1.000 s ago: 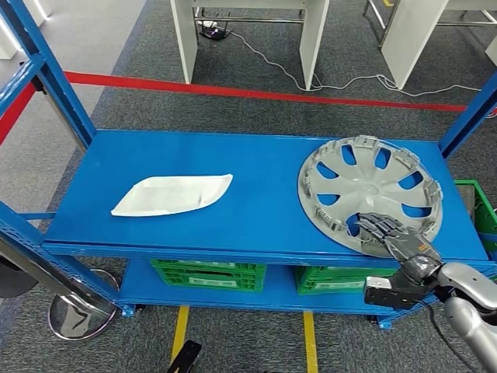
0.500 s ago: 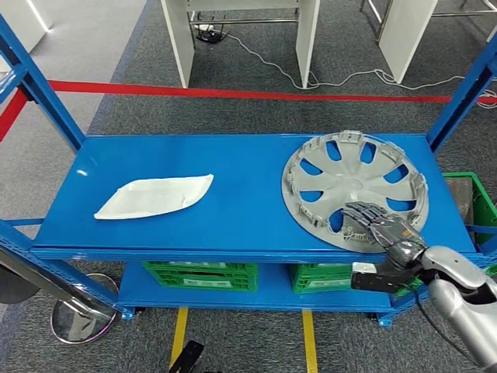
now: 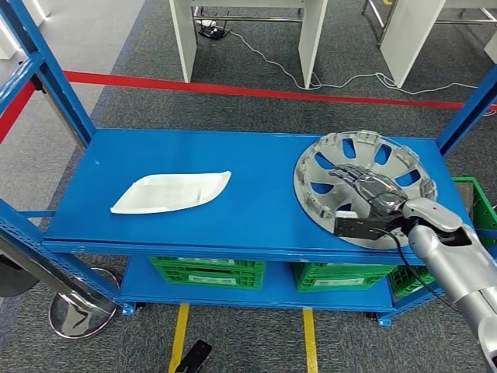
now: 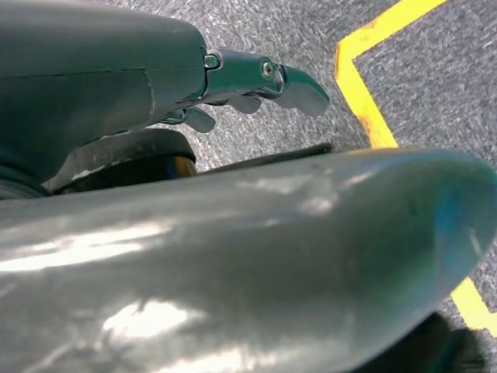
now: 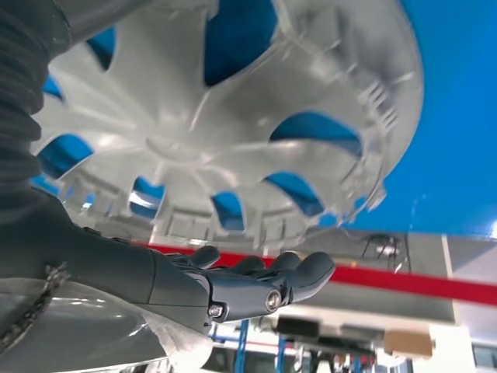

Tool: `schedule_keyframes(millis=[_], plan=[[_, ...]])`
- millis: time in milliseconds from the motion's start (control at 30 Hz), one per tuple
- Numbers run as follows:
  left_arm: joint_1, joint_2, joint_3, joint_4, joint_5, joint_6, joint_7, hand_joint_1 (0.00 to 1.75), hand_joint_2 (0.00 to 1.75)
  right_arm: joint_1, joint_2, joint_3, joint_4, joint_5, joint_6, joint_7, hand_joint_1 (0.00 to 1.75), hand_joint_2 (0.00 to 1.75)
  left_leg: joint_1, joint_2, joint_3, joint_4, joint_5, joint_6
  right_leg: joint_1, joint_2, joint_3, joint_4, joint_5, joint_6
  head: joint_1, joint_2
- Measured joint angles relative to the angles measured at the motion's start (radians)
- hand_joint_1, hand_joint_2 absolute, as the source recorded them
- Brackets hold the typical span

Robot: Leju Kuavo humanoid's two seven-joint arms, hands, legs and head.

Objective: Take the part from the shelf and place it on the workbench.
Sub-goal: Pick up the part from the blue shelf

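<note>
A silver hubcap (image 3: 335, 158) lies flat on the right end of the blue shelf top (image 3: 258, 202). My right hand (image 3: 366, 186) stretches over its middle, fingers straight and apart, holding nothing. In the right wrist view the hubcap (image 5: 175, 140) is close beyond the outstretched right hand (image 5: 234, 287), with a gap between the two. A flat white part (image 3: 170, 192) lies on the left half of the shelf. My left hand (image 4: 147, 78) hangs over grey carpet with its fingers (image 4: 258, 74) extended and nothing in them.
Blue uprights (image 3: 56, 81) (image 3: 466, 109) frame the shelf ends. Green crates (image 3: 205, 273) (image 3: 342, 277) sit on the lower level. Behind a red floor line (image 3: 234, 90) stand white workbench legs (image 3: 314, 39). Yellow floor tape (image 4: 363, 93) runs below the left hand.
My right hand has moved forward from the hubcap's near rim to over its middle. The camera swayed left and back; the hubcap and white part stayed put.
</note>
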Motion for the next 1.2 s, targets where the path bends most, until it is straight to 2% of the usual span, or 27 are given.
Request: schedule_keyframes(millis=[33,67,133,167,200,233,333,400,467,500,533,567,633,667,700,733,800,867,933,1067,1133,1167,1200], plan=[[0.000,0.000,-0.001,0.000,0.000,-0.001,0.001,0.00,0.00,-0.008,0.006,0.007,0.014,-0.001,0.003,0.001,0.00,1.75,0.000,0.000,0.000,0.001,0.000,0.000,-0.001,0.000,-0.007,0.012,0.007,0.002,0.000,0.000],[0.000,0.000,-0.002,0.000,0.000,-0.002,0.000,0.00,0.00,-0.016,0.012,0.014,0.027,-0.003,0.005,0.003,0.00,1.75,0.001,0.000,0.000,0.002,-0.001,-0.001,-0.002,0.000,0.004,-0.014,0.031,0.003,0.000,0.000],[-0.001,0.000,-0.006,0.000,-0.002,-0.007,-0.008,0.00,0.00,-0.031,0.017,0.026,0.051,-0.014,0.002,0.005,0.00,1.75,0.000,-0.001,0.000,0.007,-0.005,-0.006,-0.005,-0.003,0.066,-0.141,0.095,0.005,0.000,0.000],[0.000,0.000,-0.008,0.000,-0.003,-0.011,-0.014,0.00,0.00,-0.035,0.017,0.030,0.061,-0.022,-0.003,0.006,0.00,1.75,-0.001,-0.002,-0.002,0.013,-0.008,-0.010,-0.004,-0.003,0.097,-0.201,0.113,0.003,0.000,0.000],[0.000,0.002,-0.010,0.000,-0.004,-0.015,-0.020,0.00,0.00,-0.033,0.017,0.033,0.069,-0.030,-0.010,0.006,0.00,1.75,-0.003,-0.003,-0.005,0.017,-0.009,-0.014,-0.003,-0.002,0.117,-0.237,0.119,0.000,0.000,0.000],[0.001,0.004,-0.012,0.000,-0.004,-0.018,-0.023,0.00,0.00,-0.029,0.017,0.035,0.075,-0.037,-0.017,0.005,0.00,1.75,-0.004,-0.003,-0.007,0.019,-0.009,-0.018,-0.001,-0.001,0.124,-0.248,0.113,-0.005,0.000,0.000],[0.002,0.007,-0.017,0.000,-0.001,-0.019,-0.026,0.00,0.00,-0.021,0.016,0.037,0.084,-0.051,-0.031,0.003,0.00,1.75,-0.002,-0.003,-0.010,0.030,-0.018,-0.030,-0.001,0.003,0.130,-0.252,0.115,-0.023,-0.001,0.000],[0.002,0.009,-0.021,0.000,0.001,-0.017,-0.026,0.00,0.00,-0.020,0.016,0.037,0.090,-0.054,-0.034,0.003,0.00,1.75,0.001,-0.002,-0.036,0.096,-0.060,-0.041,-0.005,0.002,0.135,-0.256,0.116,-0.035,-0.004,0.000],[0.002,0.009,-0.023,0.000,0.010,-0.008,-0.018,0.00,0.00,-0.021,0.018,0.038,0.103,-0.055,-0.031,-0.003,0.00,1.75,0.005,-0.002,-0.095,0.227,-0.120,-0.049,-0.004,0.000,0.136,-0.256,0.115,-0.041,-0.006,0.000],[0.001,0.009,-0.023,0.000,0.015,-0.003,-0.013,0.00,0.00,-0.025,0.021,0.040,0.113,-0.055,-0.027,-0.007,0.00,1.75,0.007,-0.002,-0.119,0.281,-0.138,-0.051,-0.004,0.000,0.136,-0.256,0.115,-0.041,-0.006,0.000],[0.001,0.008,-0.023,0.000,0.020,0.002,-0.008,0.00,0.00,-0.032,0.026,0.042,0.125,-0.055,-0.022,-0.010,0.00,1.75,0.009,-0.002,-0.130,0.307,-0.138,-0.052,-0.004,0.000,0.137,-0.256,0.115,-0.041,-0.006,0.000],[0.001,0.008,-0.023,0.000,0.022,0.004,-0.005,0.00,0.00,-0.039,0.031,0.043,0.138,-0.054,-0.019,-0.012,0.00,1.75,0.011,-0.002,-0.122,0.293,-0.119,-0.052,-0.005,0.001,0.138,-0.255,0.115,-0.041,-0.006,0.000],[0.001,0.008,-0.023,0.000,0.026,0.006,-0.003,0.00,0.00,-0.053,0.039,0.045,0.160,-0.056,-0.014,-0.012,0.00,1.75,0.014,-0.002,-0.062,0.171,-0.053,-0.050,-0.005,0.004,0.140,-0.255,0.115,-0.038,-0.006,0.000],[0.001,0.008,-0.023,0.000,0.027,0.007,-0.003,0.00,0.00,-0.057,0.041,0.045,0.169,-0.056,-0.014,-0.011,0.00,1.75,0.014,-0.002,-0.029,0.104,-0.030,-0.048,-0.003,0.005,0.140,-0.255,0.115,-0.035,-0.006,0.000],[0.001,0.008,-0.023,0.000,0.029,0.009,-0.004,0.00,0.00,-0.061,0.043,0.045,0.177,-0.058,-0.014,-0.011,0.00,1.75,0.014,-0.002,-0.008,0.056,-0.019,-0.046,-0.001,0.007,0.139,-0.255,0.116,-0.029,-0.005,0.000],[0.002,0.008,-0.023,0.000,0.031,0.010,-0.004,0.00,0.00,-0.063,0.044,0.045,0.185,-0.059,-0.014,-0.011,0.00,1.75,0.013,-0.003,0.002,0.033,-0.019,-0.043,0.000,0.008,0.138,-0.256,0.117,-0.023,-0.005,0.000],[0.003,0.008,-0.023,0.000,0.033,0.013,-0.005,0.00,0.00,-0.064,0.044,0.046,0.197,-0.060,-0.014,-0.011,0.00,1.75,0.013,-0.003,0.003,0.024,-0.019,-0.034,0.001,0.010,0.137,-0.262,0.122,-0.010,-0.004,0.000],[0.003,0.008,-0.023,0.000,0.033,0.015,-0.005,0.00,0.00,-0.065,0.045,0.046,0.205,-0.060,-0.015,-0.011,0.00,1.75,0.015,0.000,0.006,0.015,-0.013,-0.022,-0.001,0.010,0.130,-0.258,0.115,-0.002,-0.004,0.000],[0.003,0.007,-0.023,0.000,0.033,0.016,-0.006,0.00,0.00,-0.065,0.045,0.047,0.209,-0.060,-0.015,-0.011,0.00,1.75,0.017,0.002,0.008,0.009,-0.009,-0.016,-0.001,0.009,0.122,-0.249,0.106,0.001,-0.002,0.000],[0.003,0.007,-0.023,0.000,0.033,0.016,-0.006,0.00,0.00,-0.065,0.045,0.047,0.210,-0.060,-0.015,-0.011,0.00,1.75,0.017,0.002,0.008,0.008,-0.008,-0.014,-0.001,0.008,0.116,-0.234,0.095,0.001,0.000,0.000],[0.003,0.007,-0.023,0.000,0.033,0.016,-0.006,0.00,0.00,-0.064,0.047,0.050,0.219,-0.062,-0.015,-0.011,0.00,1.75,0.015,0.002,0.004,0.009,-0.006,-0.009,-0.001,0.007,0.060,-0.114,0.046,0.003,0.001,0.000],[0.004,0.006,-0.023,0.000,0.033,0.016,-0.006,0.00,0.00,-0.064,0.047,0.051,0.225,-0.063,-0.015,-0.012,0.00,1.75,0.013,0.002,0.003,0.009,-0.005,-0.007,-0.001,0.007,0.041,-0.070,0.036,0.003,0.002,0.000],[0.004,0.006,-0.023,0.000,0.033,0.016,-0.006,0.00,0.00,-0.064,0.048,0.053,0.230,-0.064,-0.015,-0.012,0.00,1.75,0.012,0.002,0.003,0.010,-0.005,-0.007,-0.001,0.007,0.036,-0.057,0.042,0.002,0.002,0.000]])
